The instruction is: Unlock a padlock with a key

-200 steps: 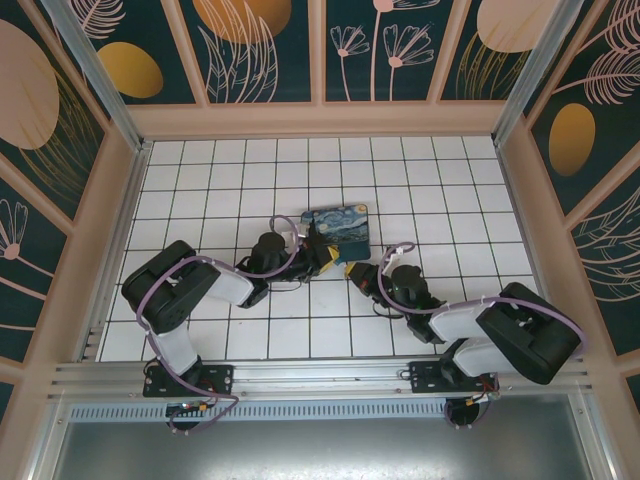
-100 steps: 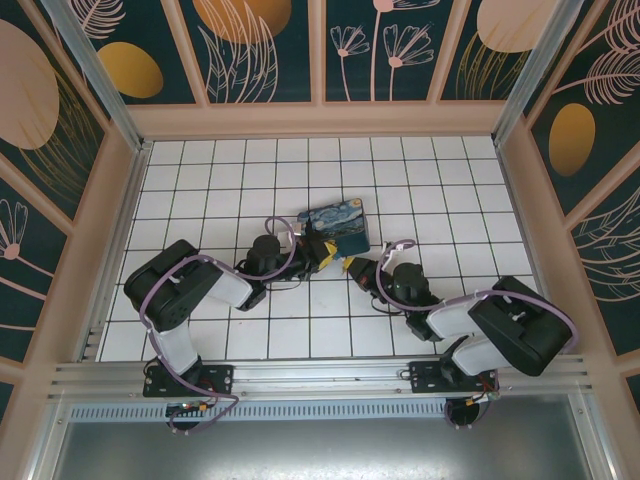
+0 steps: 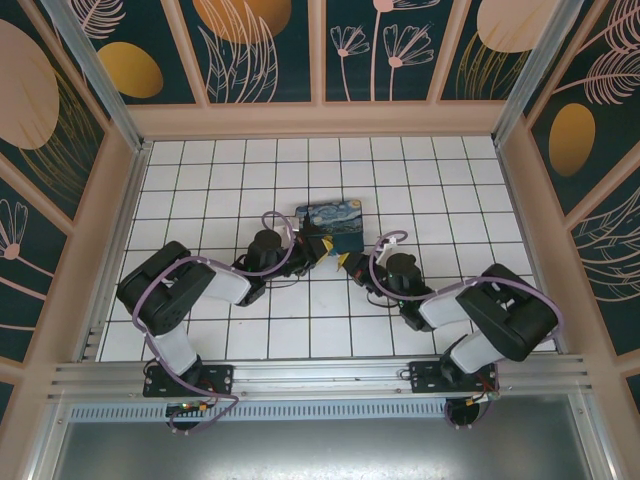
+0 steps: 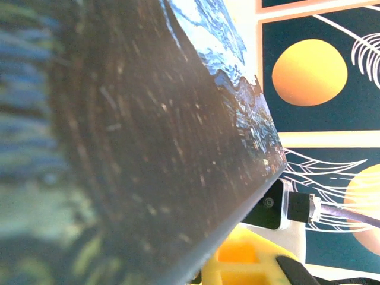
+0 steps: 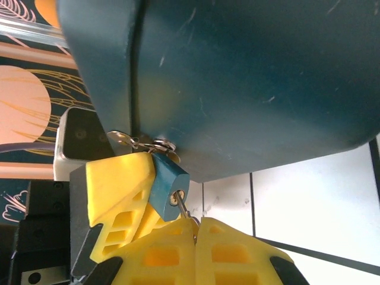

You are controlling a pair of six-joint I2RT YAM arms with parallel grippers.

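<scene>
Evidently the work is at the key-in-lock stage. The padlock [image 5: 166,178], blue-bodied, hangs by its thin shackle from a metal ring [image 5: 160,145] on the near side of the starry-night printed box [image 3: 338,222], which is near the middle of the white-tiled tabletop [image 3: 220,190]. The padlock hangs tilted, its keyhole end turned toward the right arm. That lets a key come at it from the side, nearly level, rather than against the box wall.

The left gripper [image 3: 320,248] is clenched. In the right wrist view one of its yellow fingers [image 5: 119,181] lies against the side of the padlock body. It appears to pinch the body, though the far finger is hidden. That hold seems meant to stop the lock swinging or twisting on its ring.

The right gripper [image 5: 196,228] is clenched on the key [image 5: 183,209]. The thin silvery shaft juts from between its fingertips and its tip meets the keyhole in the padlock's end face. How deep it sits I cannot tell. The shackle looks closed, so the lock reads as not yet opened. The next move likely calls for seating the key fully and then turning the right wrist while the left grip resists. A slight misalignment could bend or jam so thin a key.
</scene>
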